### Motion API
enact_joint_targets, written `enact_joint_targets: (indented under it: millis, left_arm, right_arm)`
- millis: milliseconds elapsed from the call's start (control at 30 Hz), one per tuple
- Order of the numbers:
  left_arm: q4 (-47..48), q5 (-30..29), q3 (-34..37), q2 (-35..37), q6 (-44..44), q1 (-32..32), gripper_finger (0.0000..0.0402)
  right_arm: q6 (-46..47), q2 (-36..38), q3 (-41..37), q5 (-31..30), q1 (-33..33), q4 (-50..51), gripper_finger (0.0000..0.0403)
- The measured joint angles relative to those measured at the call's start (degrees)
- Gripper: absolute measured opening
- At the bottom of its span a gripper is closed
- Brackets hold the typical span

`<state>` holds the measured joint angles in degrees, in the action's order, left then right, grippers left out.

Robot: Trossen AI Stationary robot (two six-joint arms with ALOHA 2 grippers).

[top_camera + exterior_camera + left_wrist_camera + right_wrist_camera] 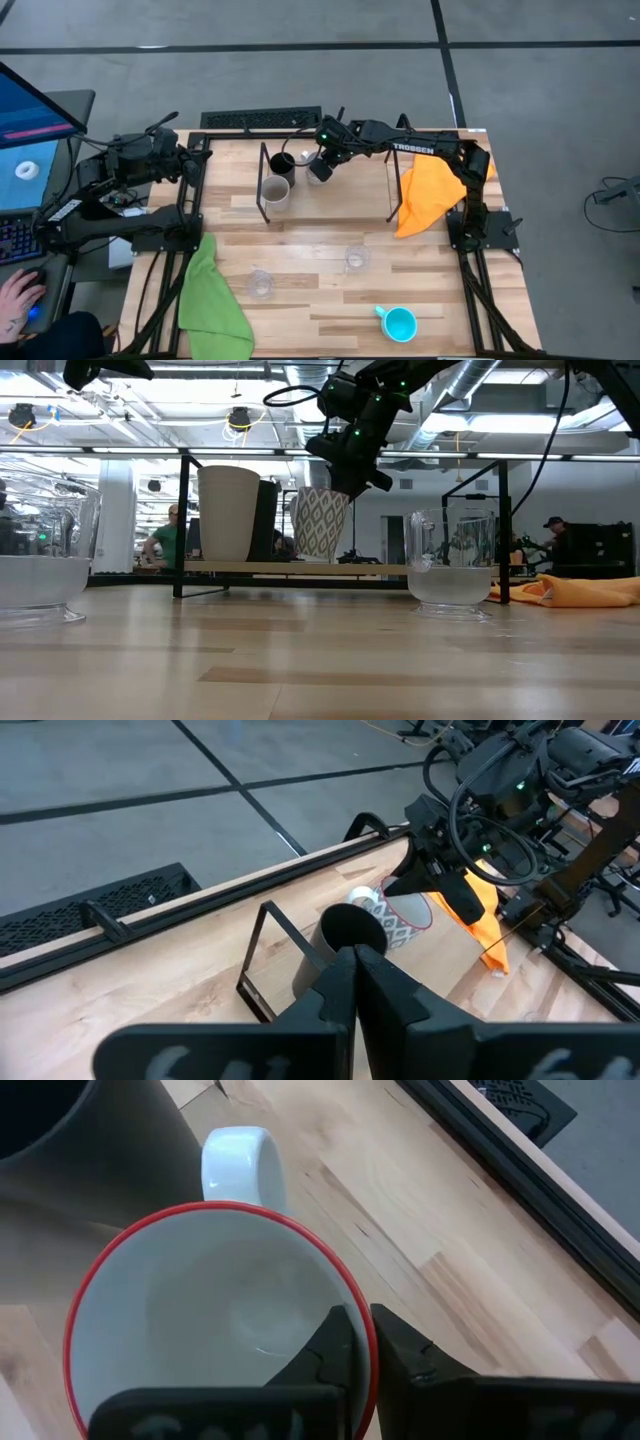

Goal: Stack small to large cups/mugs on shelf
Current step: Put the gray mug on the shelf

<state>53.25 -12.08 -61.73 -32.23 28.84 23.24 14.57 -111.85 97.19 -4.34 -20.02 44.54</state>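
My right jaws [362, 1342] pinch the rim of the white mug [321, 520] with the red rim and grey pattern, one finger inside, one outside, nearly closed on the wall. Mug hangs tilted below the jaws, over the shelf [300, 569]. Black mug [282, 163] sits just beside the jaws, grey-beige mug [276, 190] next to it, both on the shelf. To do this well I'd level the mug, lower straight down clear of the black one, release only once the base seats. Left jaws [355, 982] pressed together, empty, parked well away.
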Motion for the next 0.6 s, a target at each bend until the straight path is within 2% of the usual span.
enact_joint_targets:
  millis: [600]
  left_arm:
    - [0.0, 0.02, -0.01, 0.01, 0.07, 0.0, 0.0]
  right_arm:
    - [-0.02, 0.0, 0.0, -0.19, -0.11, -0.25, 0.0033]
